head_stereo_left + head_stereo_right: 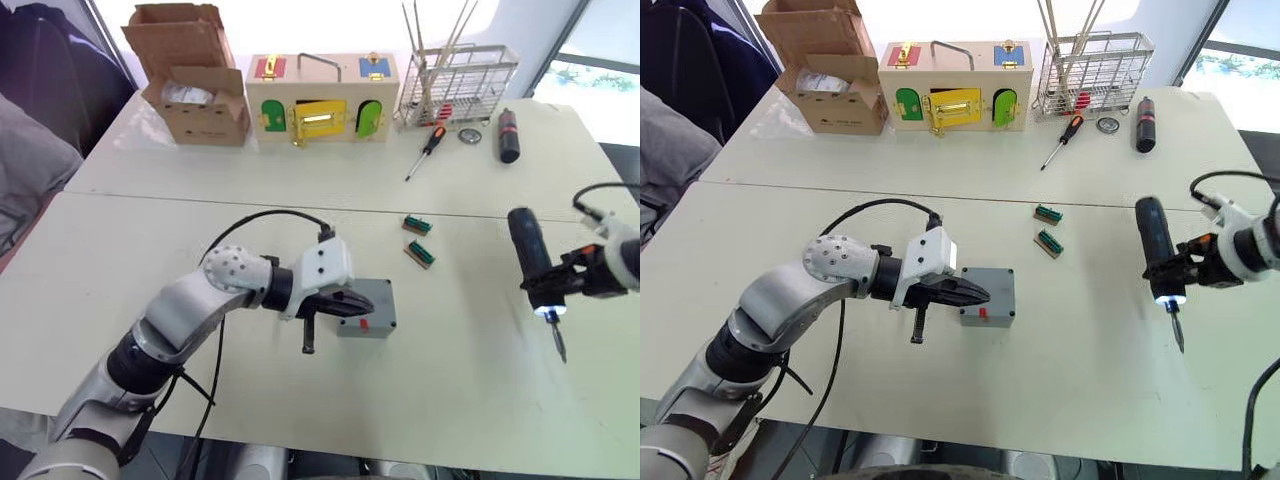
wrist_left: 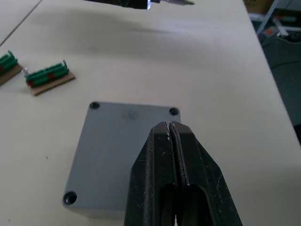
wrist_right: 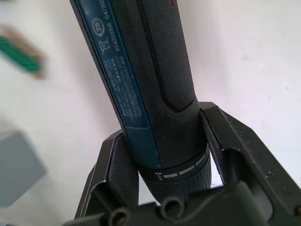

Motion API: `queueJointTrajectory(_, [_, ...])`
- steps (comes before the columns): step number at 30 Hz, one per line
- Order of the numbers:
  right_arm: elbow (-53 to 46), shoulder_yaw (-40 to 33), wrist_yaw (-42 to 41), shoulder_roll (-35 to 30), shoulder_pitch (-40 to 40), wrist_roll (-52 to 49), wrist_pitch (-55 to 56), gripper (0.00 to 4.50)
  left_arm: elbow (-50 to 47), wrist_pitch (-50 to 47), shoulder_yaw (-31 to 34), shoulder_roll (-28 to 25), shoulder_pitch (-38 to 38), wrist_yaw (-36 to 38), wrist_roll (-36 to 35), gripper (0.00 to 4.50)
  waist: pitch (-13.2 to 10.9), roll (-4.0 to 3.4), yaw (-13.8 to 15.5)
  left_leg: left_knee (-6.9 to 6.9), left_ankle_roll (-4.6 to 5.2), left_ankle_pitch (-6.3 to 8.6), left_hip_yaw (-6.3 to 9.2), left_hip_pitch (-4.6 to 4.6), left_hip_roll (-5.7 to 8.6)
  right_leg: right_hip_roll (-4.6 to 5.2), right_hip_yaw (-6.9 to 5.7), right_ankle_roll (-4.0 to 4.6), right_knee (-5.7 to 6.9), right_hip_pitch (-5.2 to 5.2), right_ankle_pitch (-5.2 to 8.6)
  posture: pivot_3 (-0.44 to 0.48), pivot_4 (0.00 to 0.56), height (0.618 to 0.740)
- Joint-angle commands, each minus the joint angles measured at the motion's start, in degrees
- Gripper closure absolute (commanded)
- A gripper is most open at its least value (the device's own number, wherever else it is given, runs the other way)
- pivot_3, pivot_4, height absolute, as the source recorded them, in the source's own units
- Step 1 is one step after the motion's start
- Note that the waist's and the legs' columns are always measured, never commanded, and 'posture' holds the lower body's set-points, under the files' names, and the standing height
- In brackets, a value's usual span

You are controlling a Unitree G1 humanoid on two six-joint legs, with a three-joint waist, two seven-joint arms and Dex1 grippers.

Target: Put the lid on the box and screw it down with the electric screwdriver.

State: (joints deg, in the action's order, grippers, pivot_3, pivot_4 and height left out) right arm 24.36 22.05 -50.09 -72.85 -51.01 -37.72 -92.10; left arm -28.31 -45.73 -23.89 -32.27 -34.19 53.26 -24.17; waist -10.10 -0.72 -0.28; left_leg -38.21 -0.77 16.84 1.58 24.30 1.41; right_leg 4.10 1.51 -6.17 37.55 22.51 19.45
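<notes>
The grey lid (image 2: 117, 146) lies flat on the box (image 1: 366, 324), its corner screw holes showing; a small red mark is on the box's near side. My left gripper (image 2: 169, 125) is shut with nothing in it, its tips low over the lid's near edge, also seen as the left gripper (image 1: 360, 304). Off to the right, my right gripper (image 1: 556, 281) is shut on the electric screwdriver (image 1: 530, 258). The tool hangs above the table, apart from the box, bit (image 1: 558, 341) pointing down and its front light on. In the right wrist view both fingers (image 3: 115, 162) clamp the electric screwdriver (image 3: 160, 80).
Two green connectors (image 1: 418, 224) (image 1: 420, 254) lie between box and screwdriver. At the table's back stand a cardboard carton (image 1: 190, 75), a wooden box with coloured doors (image 1: 322, 100) and a wire rack (image 1: 455, 80). A red-and-black hand screwdriver (image 1: 425, 150) and a black cylinder (image 1: 508, 135) lie nearby.
</notes>
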Motion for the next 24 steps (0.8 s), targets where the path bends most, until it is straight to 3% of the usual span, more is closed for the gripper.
queueJointTrajectory(1, [2.06,-0.44,-1.39,-0.68,-2.07,2.70,-0.32,2.74,-3.86,-0.42,0.38,0.37,0.78,-1.52,-0.24,4.50,-0.01,0.01,0.12,-0.07,-0.02,-0.01,-0.01,0.20,0.01,0.01,0.00,-0.01,0.19,0.24,-0.01,0.000,0.150,0.740])
queueJointTrajectory(10, [3.73,-0.29,-2.29,0.90,1.47,6.75,1.17,2.74,-5.35,-2.01,0.25,1.60,2.99,-4.44,-0.47,4.50,0.00,0.02,0.85,-0.18,-0.10,-0.19,-0.03,0.10,0.02,-0.01,-0.03,-0.01,0.59,0.29,-0.01,0.000,0.150,0.740])
queueJointTrajectory(16, [0.74,-1.75,-2.35,1.85,6.71,7.65,3.25,2.74,-2.96,0.70,-2.66,1.32,2.33,-5.29,3.84,4.50,0.13,0.27,0.90,-0.19,-0.08,-0.18,-0.03,0.07,0.03,-0.02,-0.09,-0.01,0.58,0.23,-0.01,0.000,0.150,0.740])
queueJointTrajectory(18, [-0.40,-2.65,-2.29,2.01,8.35,8.04,3.62,1.68,-3.07,0.66,-2.66,1.62,2.42,-5.36,3.85,4.50,0.25,0.54,0.91,-0.23,-0.08,-0.18,0.02,0.05,0.02,-0.03,-0.10,-0.01,0.58,0.18,-0.01,0.000,0.150,0.740])
queueJointTrajectory(21, [-2.51,-4.06,-2.53,1.60,10.28,8.47,4.17,0.51,-3.55,0.54,-2.27,1.36,2.88,-5.12,3.83,4.50,0.38,0.74,0.93,-0.34,-0.04,-0.16,0.08,0.04,0.02,-0.02,-0.11,-0.01,0.58,0.08,-0.01,0.000,0.150,0.740])
queueJointTrajectory(22, [-3.33,-4.54,-2.66,1.40,10.81,8.55,4.46,0.17,-3.59,0.57,-2.23,1.20,2.92,-5.00,3.90,4.50,0.39,0.76,0.97,-0.46,0.00,-0.12,0.11,0.05,0.02,-0.03,-0.14,-0.01,0.58,0.02,-0.01,0.000,0.150,0.740])
queueJointTrajectory(24, [-5.11,-5.66,-2.91,1.08,11.71,8.25,4.17,0.04,-3.65,0.80,-2.36,0.86,2.89,-4.83,4.21,4.50,0.42,0.81,1.00,-0.68,0.13,-0.03,0.13,0.05,0.02,-0.02,-0.15,-0.01,0.57,-0.11,-0.01,0.000,0.150,0.740])
